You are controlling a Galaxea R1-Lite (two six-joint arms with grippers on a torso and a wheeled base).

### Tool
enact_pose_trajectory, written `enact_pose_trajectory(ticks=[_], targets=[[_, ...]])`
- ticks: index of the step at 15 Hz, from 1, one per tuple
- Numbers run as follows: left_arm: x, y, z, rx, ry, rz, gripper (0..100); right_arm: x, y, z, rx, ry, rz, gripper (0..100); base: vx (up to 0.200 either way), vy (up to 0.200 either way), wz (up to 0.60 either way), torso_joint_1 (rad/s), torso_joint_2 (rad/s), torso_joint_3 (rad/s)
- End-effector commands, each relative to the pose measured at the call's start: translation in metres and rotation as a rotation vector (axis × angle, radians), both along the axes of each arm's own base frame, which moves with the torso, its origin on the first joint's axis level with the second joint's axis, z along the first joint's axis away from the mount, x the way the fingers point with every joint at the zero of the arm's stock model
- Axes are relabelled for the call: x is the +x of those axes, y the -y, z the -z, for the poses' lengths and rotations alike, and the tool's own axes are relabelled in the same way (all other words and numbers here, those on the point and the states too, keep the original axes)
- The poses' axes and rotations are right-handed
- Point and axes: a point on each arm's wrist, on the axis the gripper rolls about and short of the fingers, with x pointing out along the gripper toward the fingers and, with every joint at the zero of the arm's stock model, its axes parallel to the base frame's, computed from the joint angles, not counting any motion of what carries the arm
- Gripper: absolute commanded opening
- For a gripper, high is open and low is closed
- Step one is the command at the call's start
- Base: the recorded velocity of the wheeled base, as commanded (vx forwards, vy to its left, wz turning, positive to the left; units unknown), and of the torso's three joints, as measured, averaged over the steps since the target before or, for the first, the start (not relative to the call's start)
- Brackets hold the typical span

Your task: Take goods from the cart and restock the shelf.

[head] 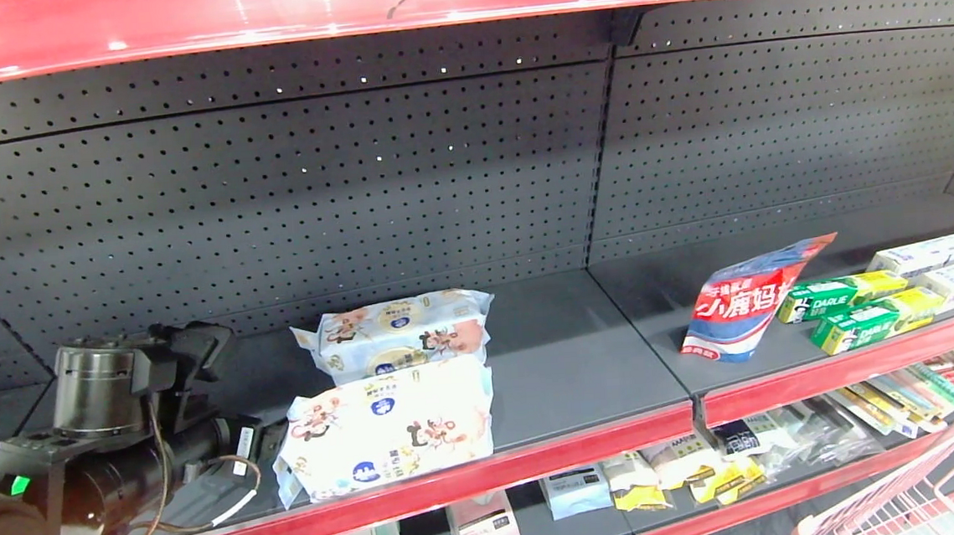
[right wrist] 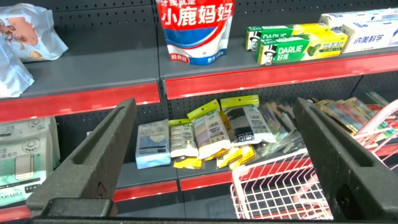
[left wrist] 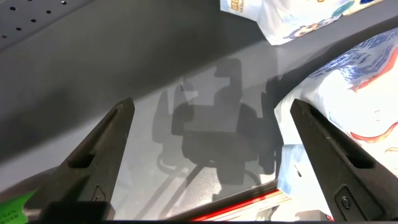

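On the grey shelf [head: 568,362], two soft white printed packs lie flat. The front pack [head: 387,425] sits at the red front edge, and the rear pack [head: 402,331] lies just behind it. Low over the shelf board, the left gripper [left wrist: 212,106] sits just beside the front pack, jaws spread with nothing between them. Facing the shelving, the right gripper [right wrist: 214,102] hangs near the pink wire cart [right wrist: 273,186], jaws spread and empty. In the next bay, a red-and-blue pouch [head: 740,308] stands beside green boxes [head: 858,308].
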Motion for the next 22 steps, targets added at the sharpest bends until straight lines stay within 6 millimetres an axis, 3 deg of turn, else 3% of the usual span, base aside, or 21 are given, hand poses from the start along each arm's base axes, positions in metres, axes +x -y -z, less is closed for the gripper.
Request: enact_pose_trajectory(ticks=[1, 9, 12, 14, 16, 18, 21, 22], targets=[[0.000, 0.000, 0.001, 0.001, -0.003, 0.002, 100, 0.000, 0.000, 0.000, -0.001, -0.001, -0.001, 100, 0.000, 0.000, 0.00, 0.000, 0.00, 0.000], [-0.001, 0.002, 0.001, -0.004, -0.003, 0.004, 100, 0.000, 0.000, 0.000, -0.001, -0.001, -0.001, 100, 0.000, 0.000, 0.00, 0.000, 0.00, 0.000], [-0.001, 0.000, -0.013, -0.019, 0.103, -0.013, 100, 0.000, 0.000, 0.000, -0.001, -0.001, -0.001, 100, 0.000, 0.000, 0.00, 0.000, 0.00, 0.000], [-0.015, -0.013, -0.034, -0.029, 0.194, -0.057, 100, 0.000, 0.000, 0.000, -0.001, -0.001, -0.001, 100, 0.000, 0.000, 0.00, 0.000, 0.00, 0.000], [-0.043, -0.027, -0.049, -0.035, 0.248, -0.097, 100, 0.000, 0.000, 0.000, -0.001, -0.001, -0.001, 100, 0.000, 0.000, 0.00, 0.000, 0.00, 0.000], [-0.088, -0.038, -0.057, -0.049, 0.277, -0.104, 100, 0.000, 0.000, 0.000, -0.001, -0.001, -0.001, 100, 0.000, 0.000, 0.00, 0.000, 0.00, 0.000], [-0.167, -0.044, -0.042, -0.095, 0.302, -0.003, 100, 0.000, 0.000, 0.000, -0.001, 0.000, -0.001, 100, 0.000, 0.000, 0.00, 0.000, 0.00, 0.000], [-0.179, -0.045, -0.038, -0.093, 0.289, -0.005, 100, 0.000, 0.000, 0.000, -0.001, 0.000, -0.001, 100, 0.000, 0.000, 0.00, 0.000, 0.00, 0.000]])
